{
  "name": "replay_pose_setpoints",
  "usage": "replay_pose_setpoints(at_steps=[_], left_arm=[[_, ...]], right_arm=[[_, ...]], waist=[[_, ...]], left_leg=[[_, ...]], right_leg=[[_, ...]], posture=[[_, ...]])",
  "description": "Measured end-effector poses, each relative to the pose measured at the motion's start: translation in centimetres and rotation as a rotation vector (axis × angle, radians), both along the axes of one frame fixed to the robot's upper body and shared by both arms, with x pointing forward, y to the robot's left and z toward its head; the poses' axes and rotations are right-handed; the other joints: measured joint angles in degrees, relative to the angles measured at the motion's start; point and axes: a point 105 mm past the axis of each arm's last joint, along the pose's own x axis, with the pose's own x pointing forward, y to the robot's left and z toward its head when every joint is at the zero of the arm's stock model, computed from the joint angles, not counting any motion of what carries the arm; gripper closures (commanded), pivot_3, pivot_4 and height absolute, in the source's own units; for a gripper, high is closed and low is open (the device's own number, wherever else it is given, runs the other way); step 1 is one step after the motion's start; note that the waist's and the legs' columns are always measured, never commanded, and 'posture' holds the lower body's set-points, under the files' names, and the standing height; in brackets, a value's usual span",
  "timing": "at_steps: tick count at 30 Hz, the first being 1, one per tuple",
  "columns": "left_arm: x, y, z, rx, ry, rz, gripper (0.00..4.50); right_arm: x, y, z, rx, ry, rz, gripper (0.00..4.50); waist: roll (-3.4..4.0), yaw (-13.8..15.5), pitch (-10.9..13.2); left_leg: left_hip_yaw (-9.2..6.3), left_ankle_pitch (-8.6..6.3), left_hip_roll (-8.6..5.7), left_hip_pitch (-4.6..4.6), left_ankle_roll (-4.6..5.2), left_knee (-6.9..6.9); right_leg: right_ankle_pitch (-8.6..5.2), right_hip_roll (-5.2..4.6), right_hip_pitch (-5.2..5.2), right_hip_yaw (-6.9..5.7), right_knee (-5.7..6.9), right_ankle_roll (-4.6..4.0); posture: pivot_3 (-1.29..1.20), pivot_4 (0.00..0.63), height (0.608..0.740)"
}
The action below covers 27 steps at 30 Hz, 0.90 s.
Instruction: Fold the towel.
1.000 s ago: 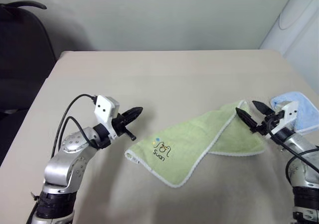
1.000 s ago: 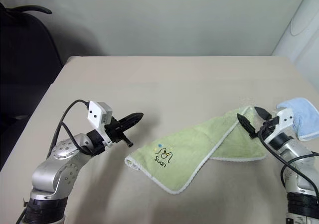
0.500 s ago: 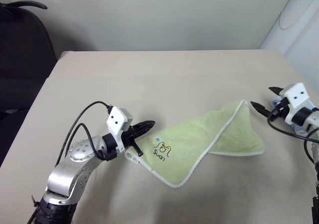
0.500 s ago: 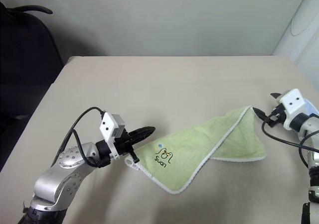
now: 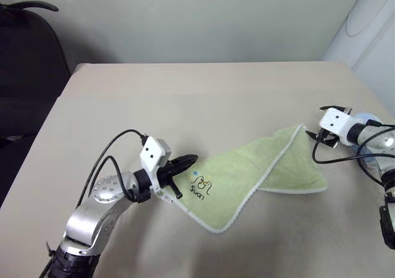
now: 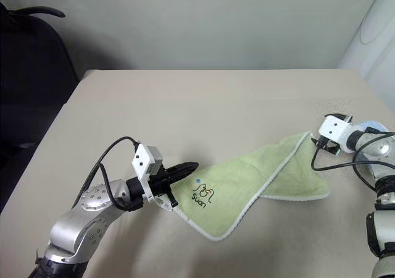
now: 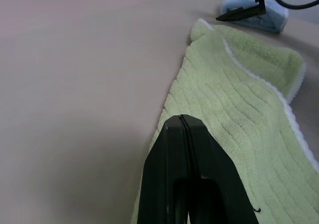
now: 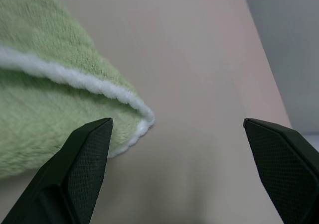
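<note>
- The towel (image 5: 247, 176) lies across the centre-right of the head view on the bench (image 5: 185, 99), one part doubled over itself, its logo corner at lower centre and its white-edged far corner toward the right.
- It looks soft, light and limp (thick terry), so I judge it will sag and drape from whatever point lifts it; nothing fragile, and the pile should give the fingers good friction.
- Best holds, in my judgement, are the stitched corners: the logo corner at lower centre and the far corner at centre right, pinched through the edging so the layers do not slide apart.
- The left end effector (image 5: 187, 161) sits at the logo corner, lower centre-left, its fingers pressed together; the left wrist view shows them shut with no gap, lying over the towel's edge (whether any cloth is pinched between them I cannot tell).
- The right end effector (image 8: 179, 129) is spread wide and holds nothing; in the right wrist view the far corner lies just ahead of its two fingers, apart from them.
- A light blue cloth (image 7: 254, 10) sits just beyond that corner, close to the right arm.
</note>
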Motion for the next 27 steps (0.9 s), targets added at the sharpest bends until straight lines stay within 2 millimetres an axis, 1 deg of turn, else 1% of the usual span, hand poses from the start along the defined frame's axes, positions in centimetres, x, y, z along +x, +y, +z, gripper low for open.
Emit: replay_pose_setpoints(at_steps=[6, 12, 13, 14, 15, 20, 24, 26, 27], left_arm=[[0.0, -0.2, 0.0, -0.011, -0.001, 0.003, 4.5], [0.0, -0.4, -0.1, -0.022, -0.003, 0.004, 4.5], [0.0, -0.4, -0.1, -0.022, -0.004, 0.004, 4.5], [0.0, -0.4, -0.1, -0.022, -0.006, 0.004, 4.5], [0.0, -0.4, -0.1, -0.021, -0.006, 0.005, 4.5], [-0.3, -0.4, -0.2, -0.015, -0.007, 0.006, 4.5], [-0.7, -0.3, -0.2, 0.015, -0.017, -0.008, 4.5], [-1.1, 0.0, -0.3, 0.053, -0.017, -0.029, 4.5], [-1.4, 0.0, -0.3, 0.074, -0.018, -0.047, 4.5]], right_arm=[[1.0, 1.4, -0.6, -0.121, 0.009, 0.051, 0.06], [1.6, 2.7, -1.7, -0.227, 0.021, 0.092, 0.06], [1.7, 2.8, -1.6, -0.247, 0.015, 0.101, 0.06], [1.8, 2.9, -1.6, -0.269, 0.014, 0.108, 0.45], [1.8, 2.9, -1.7, -0.278, 0.016, 0.111, 0.64], [1.7, 2.9, -2.4, -0.297, 0.039, 0.118, 2.41], [1.6, 2.8, -2.5, -0.296, 0.044, 0.115, 3.85], [1.6, 2.9, -2.5, -0.296, 0.043, 0.117, 4.47], [1.6, 2.9, -2.5, -0.295, 0.038, 0.119, 4.47]], waist=[[0.01, 0.0, 0.0], [0.01, -0.1, 0.0], [0.01, -0.1, 0.0], [0.01, -0.1, 0.0], [0.01, -0.1, 0.0], [0.01, -0.1, 0.0], [0.01, -0.1, 0.0], [0.01, -0.1, 0.0], [0.01, -0.1, 0.0]], left_leg=[[0.0, -0.01, 0.01, -0.02, 0.01, -0.02], [0.0, -0.01, 0.03, -0.04, 0.02, -0.04], [0.0, -0.01, 0.03, -0.04, 0.02, -0.04], [0.0, -0.02, 0.04, -0.03, 0.02, -0.04], [0.0, -0.02, 0.05, -0.04, 0.02, -0.05], [0.01, -0.02, 0.05, -0.09, 0.02, -0.07], [0.0, -0.02, 0.05, -0.09, 0.02, -0.09], [0.01, -0.02, 0.05, -0.09, 0.01, -0.12], [0.01, -0.02, 0.05, -0.11, 0.01, -0.14]], right_leg=[[0.02, -0.04, -0.02, -0.01, 0.0, -0.03], [0.04, -0.06, -0.06, -0.03, 0.0, -0.08], [0.05, -0.07, -0.06, -0.03, 0.0, -0.08], [0.06, -0.07, -0.05, -0.04, -0.01, -0.1], [0.06, -0.07, -0.06, -0.04, -0.02, -0.1], [0.06, -0.1, -0.11, -0.04, -0.02, -0.12], [0.06, -0.1, -0.12, -0.05, -0.02, -0.12], [0.07, -0.11, -0.14, -0.04, -0.02, -0.13], [0.07, -0.11, -0.15, -0.04, -0.02, -0.13]], posture=[[0.0, 0.15, 0.74], [0.0, 0.15, 0.74], [0.0, 0.15, 0.74], [0.0, 0.15, 0.74], [0.0, 0.15, 0.74], [0.0, 0.15, 0.74], [0.0, 0.15, 0.74], [0.0, 0.15, 0.74], [0.0, 0.15, 0.74]])
